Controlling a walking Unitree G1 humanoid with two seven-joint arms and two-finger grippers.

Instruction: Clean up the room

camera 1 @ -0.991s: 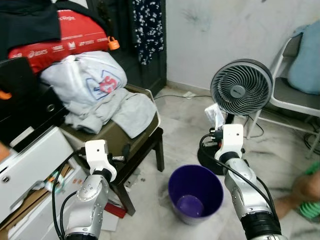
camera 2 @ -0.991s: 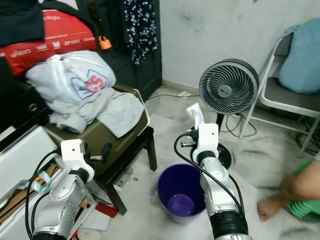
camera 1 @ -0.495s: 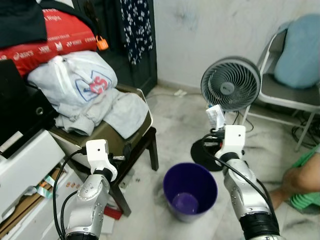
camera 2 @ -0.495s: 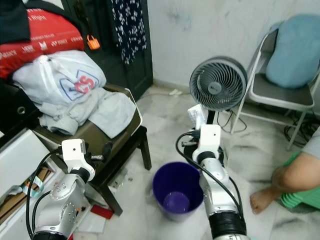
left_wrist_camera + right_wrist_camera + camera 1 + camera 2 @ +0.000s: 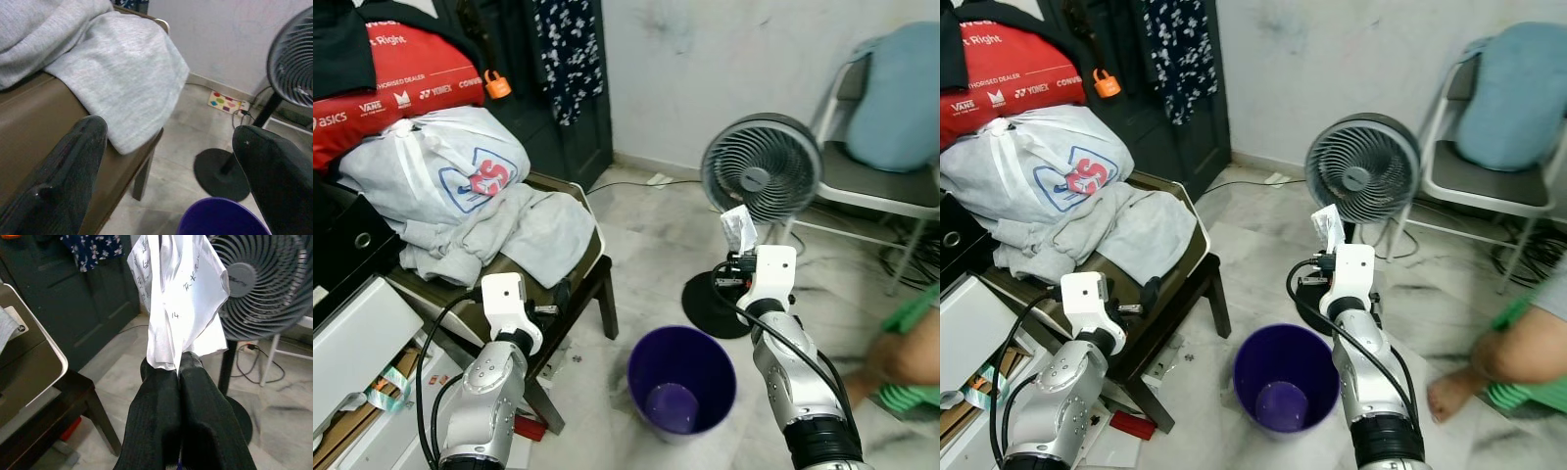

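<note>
The right gripper [image 5: 178, 363] is raised in front of the round grey pedestal fan [image 5: 761, 168], its jaws clenched together on a crumpled white sheet of paper with handwriting [image 5: 178, 298]. The paper stands up from the fingertips [image 5: 161, 377] (pinched at its lower edge), and in the head views it shows as a small white scrap [image 5: 1327, 226] above the wrist. The gripper and its paper are held above the far rim of the round purple plastic bin [image 5: 682, 379], which stands on the pale marbled tile floor [image 5: 651, 230] between the two arms; the inside of the bin shows only its own purple bottom.

The left gripper [image 5: 171, 161] is held out low beside the dark wooden stool [image 5: 578, 294], its jaws released and spread wide, grasping nothing. Between its fingers [image 5: 73, 161] the wrist view shows the brown seat edge, the grey sweatshirt [image 5: 117, 78] that hangs over it, the fan's black base and the far rim of the purple bin.

On the stool a white plastic bag with a red and blue logo [image 5: 435, 176] rests on the grey clothing. A red sports bag with white lettering [image 5: 391, 93] lies behind it. A blue cushion [image 5: 901, 98] sits on a white folding chair [image 5: 862, 181] by the wall. A person's leg and foot [image 5: 1489, 367] are on the floor at the robot's right.
</note>
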